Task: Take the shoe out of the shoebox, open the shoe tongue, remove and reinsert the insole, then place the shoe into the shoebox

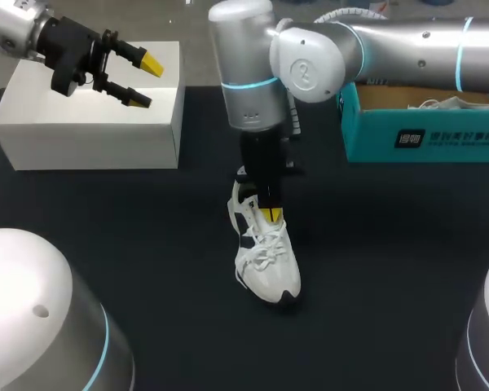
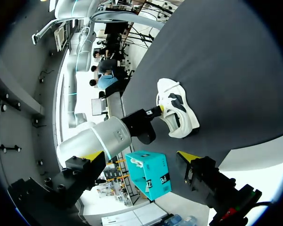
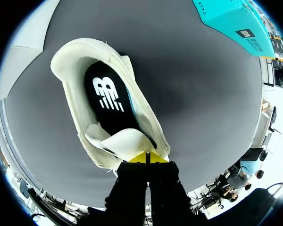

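The right pincer (image 1: pixel 270 214) was held pointing down over the white shoe (image 1: pixel 265 261), which was laid on its sole on the black table (image 1: pixel 391 269). Its yellow tips were pressed together, right at the edge of the shoe tongue (image 3: pixel 125 141). Whether a thin part of the tongue was caught between them could not be told, since the contact was hidden. Just ahead of the tips, the black insole (image 3: pixel 108 101) was seen lying inside the shoe opening. The teal shoebox (image 1: pixel 424 134) was placed well apart from this pincer, beside its arm. The left pincer (image 1: pixel 145 81) was held above a white box (image 1: pixel 90 122) with its fingers spread and nothing between them. The shoe was seen far ahead of it.
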`<action>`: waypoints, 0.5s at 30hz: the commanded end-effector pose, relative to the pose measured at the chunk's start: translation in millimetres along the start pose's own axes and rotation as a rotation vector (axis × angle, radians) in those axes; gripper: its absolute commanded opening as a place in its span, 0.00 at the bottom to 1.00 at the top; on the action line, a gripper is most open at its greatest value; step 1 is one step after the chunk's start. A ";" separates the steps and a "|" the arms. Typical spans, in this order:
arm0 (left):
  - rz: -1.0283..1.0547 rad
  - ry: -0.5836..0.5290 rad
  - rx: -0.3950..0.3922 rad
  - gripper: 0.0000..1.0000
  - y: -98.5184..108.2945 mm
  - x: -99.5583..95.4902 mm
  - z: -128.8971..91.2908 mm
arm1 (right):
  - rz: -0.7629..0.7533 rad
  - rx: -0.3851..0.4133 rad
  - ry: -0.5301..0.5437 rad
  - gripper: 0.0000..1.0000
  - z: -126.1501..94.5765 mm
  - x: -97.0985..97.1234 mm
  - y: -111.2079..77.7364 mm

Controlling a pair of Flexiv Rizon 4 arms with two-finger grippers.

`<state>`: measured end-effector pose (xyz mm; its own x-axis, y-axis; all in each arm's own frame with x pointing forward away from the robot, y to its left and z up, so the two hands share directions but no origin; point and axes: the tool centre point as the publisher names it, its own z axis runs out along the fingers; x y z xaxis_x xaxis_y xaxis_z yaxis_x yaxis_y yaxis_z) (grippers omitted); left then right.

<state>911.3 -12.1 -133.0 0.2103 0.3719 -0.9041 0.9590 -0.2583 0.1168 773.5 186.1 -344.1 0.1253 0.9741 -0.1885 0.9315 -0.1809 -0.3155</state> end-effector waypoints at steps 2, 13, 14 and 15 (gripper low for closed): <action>0.001 0.003 -0.001 1.00 -0.7 -0.5 -0.1 | -0.002 0.007 0.021 0.00 5.0 -4.9 11.3; 0.001 0.003 -0.001 1.00 -0.7 -0.5 -0.1 | -0.032 -0.098 -0.005 0.00 -27.4 9.1 -3.4; 0.001 0.003 -0.001 1.00 -0.7 -0.5 -0.1 | -0.035 -0.104 -0.006 0.00 -28.9 10.3 -3.9; 0.001 0.003 -0.001 1.00 -0.7 -0.5 -0.1 | -0.050 -0.120 -0.006 0.00 -31.9 13.5 -4.4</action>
<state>911.4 -12.1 -133.0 0.2103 0.3720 -0.9041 0.9590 -0.2583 0.1167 784.6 196.9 -325.6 0.0891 0.9819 -0.1672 0.9606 -0.1291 -0.2460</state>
